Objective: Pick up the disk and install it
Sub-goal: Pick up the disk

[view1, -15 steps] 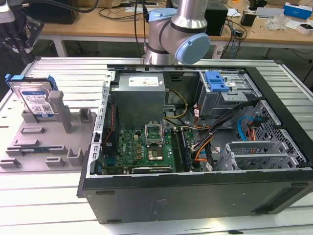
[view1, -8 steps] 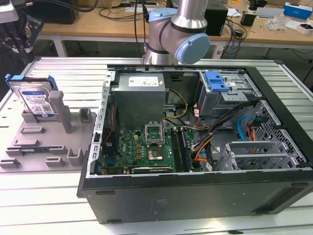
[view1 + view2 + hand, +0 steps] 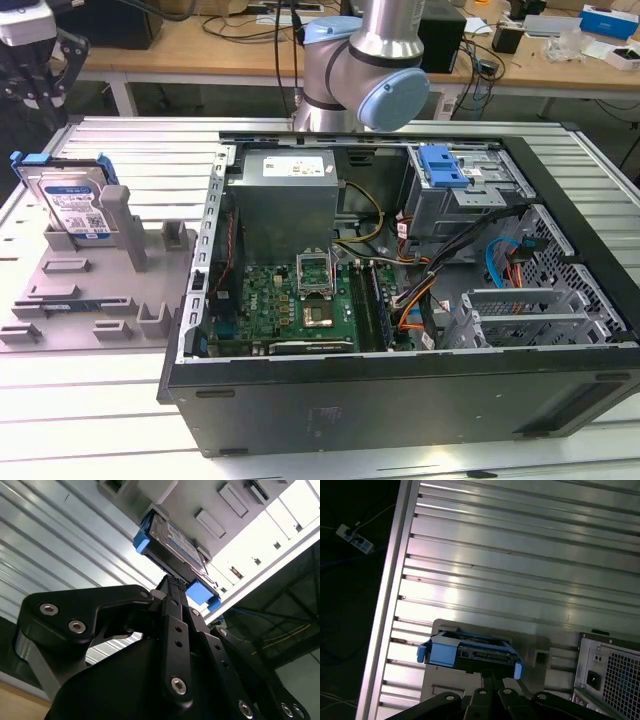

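fingers (image 3: 175, 611) clenched together, nothing between them, tips above the top edge of the disk (image 3: 172, 537) and apart from it. part of the black gripper (image 3: 33, 88), off to the exterior view's left of the open computer case (image 3: 400, 390). disk standing on edge in a grey holder (image 3: 110, 285) just beside the case's wall on that same side, outside the case, blue frame round the silver slab. inside the case, a green board (image 3: 290, 300), a grey power supply (image 3: 285, 200) and a blue latch piece (image 3: 442, 165). under case and holder alike, a ribbed metal table (image 3: 130, 140).
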Tool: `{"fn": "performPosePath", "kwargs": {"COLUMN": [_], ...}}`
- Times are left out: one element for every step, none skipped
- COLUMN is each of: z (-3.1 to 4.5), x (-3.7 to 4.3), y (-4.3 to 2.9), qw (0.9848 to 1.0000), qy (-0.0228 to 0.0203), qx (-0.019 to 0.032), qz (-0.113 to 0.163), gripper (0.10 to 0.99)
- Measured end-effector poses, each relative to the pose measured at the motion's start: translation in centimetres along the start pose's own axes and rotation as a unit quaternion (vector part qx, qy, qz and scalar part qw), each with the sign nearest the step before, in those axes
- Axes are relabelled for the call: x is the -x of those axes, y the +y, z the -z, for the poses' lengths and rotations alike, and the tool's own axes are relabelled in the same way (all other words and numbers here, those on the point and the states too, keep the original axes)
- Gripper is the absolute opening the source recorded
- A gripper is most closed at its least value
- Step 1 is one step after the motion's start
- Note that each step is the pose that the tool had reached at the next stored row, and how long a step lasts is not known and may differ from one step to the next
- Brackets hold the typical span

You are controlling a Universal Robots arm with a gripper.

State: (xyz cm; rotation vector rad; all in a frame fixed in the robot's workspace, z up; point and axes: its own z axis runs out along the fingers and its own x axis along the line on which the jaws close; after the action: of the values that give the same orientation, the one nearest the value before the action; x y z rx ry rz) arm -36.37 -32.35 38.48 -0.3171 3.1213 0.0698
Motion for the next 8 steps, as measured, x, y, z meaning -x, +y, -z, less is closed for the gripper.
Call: {"fn": "performPosePath", "kwargs": {"z": [0.00,0.00,0.00,0.00,0.00,0.00,0.00,0.00], "x": [0.00,0.00,0.00,0.00,0.00,0.00,0.00,0.00], "y": [0.00,0.00,0.00,0.00,0.00,0.00,0.00,0.00], "qw": [0.9999,0.9997,0.9995,0.9991,0.9987,0.9977,0.9969,0.9961], "qy": [0.0006,0.0010,0.0014,0.0019,0.0022,0.0030,0.0034,0.0038], "qx": [0.0001,0.0002,0.0002,0.0003,0.0004,0.0005,0.0006,0.0007], "qz": [0.014,0.023,0.032,0.043,0.051,0.068,0.078,0.088], "gripper": [0.106,0.106,0.106,0.106,0.106,0.106,0.106,0.106]}}
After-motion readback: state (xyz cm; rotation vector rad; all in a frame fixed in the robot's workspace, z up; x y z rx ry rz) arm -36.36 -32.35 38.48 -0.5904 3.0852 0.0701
